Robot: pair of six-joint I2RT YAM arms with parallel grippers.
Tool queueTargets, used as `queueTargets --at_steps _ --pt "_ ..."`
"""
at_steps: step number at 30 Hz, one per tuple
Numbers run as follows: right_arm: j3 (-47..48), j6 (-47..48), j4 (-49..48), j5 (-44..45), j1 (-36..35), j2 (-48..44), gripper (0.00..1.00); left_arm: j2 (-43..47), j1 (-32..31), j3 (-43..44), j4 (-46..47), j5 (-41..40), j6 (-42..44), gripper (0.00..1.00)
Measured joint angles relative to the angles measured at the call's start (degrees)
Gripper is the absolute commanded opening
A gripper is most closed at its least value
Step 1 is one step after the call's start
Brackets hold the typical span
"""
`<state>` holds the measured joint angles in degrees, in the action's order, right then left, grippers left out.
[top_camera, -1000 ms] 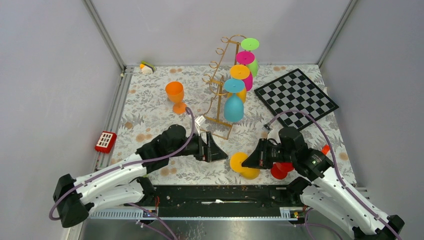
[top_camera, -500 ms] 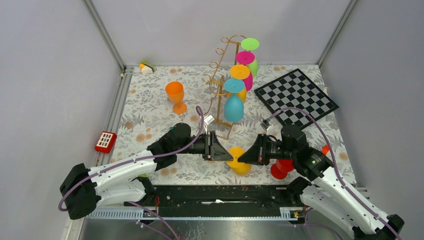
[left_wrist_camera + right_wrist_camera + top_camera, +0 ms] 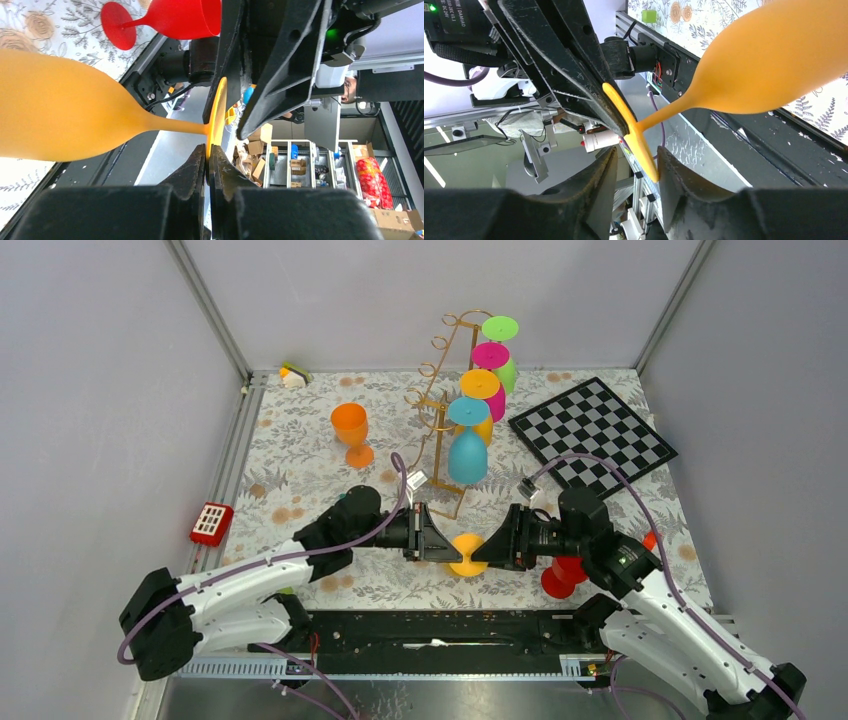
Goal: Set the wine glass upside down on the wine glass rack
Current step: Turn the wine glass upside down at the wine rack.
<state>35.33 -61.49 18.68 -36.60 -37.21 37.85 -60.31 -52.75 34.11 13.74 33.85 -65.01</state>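
Observation:
A yellow wine glass hangs upside down above the table's near middle, between both grippers. My left gripper is shut on the rim of its round foot, and in the left wrist view the jaws pinch the thin foot edge with the bowl off to the left. My right gripper faces it with jaws apart. The foot sits between the right gripper's fingers, touching the right one only. The gold wine glass rack stands behind, with several coloured glasses hanging upside down.
An orange glass stands upright left of the rack. A red glass stands under the right arm. A chessboard lies at the back right, and a small red block sits at the left edge.
The left gripper moved right to the yellow glass and closed on its foot. The right gripper, shut on the foot before, has opened. The glass shifted left and up.

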Motion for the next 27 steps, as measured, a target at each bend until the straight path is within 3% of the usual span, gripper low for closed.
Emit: queueTargets --at_steps 6,12,16,27 --pt "-0.11 0.37 -0.09 0.33 0.0 -0.31 0.74 4.02 2.08 0.28 -8.31 -1.53 4.52 0.0" --pt "-0.37 1.07 1.27 2.01 0.0 -2.58 0.86 9.92 4.15 1.14 -16.31 -4.13 8.66 0.0" --pt "-0.37 1.73 2.56 2.75 0.0 -2.95 0.99 13.38 6.12 1.16 -19.69 -5.05 10.01 0.0" --pt "-0.37 2.75 4.66 3.96 0.0 -3.13 1.0 15.26 11.65 1.14 -24.87 -3.98 11.5 0.0"
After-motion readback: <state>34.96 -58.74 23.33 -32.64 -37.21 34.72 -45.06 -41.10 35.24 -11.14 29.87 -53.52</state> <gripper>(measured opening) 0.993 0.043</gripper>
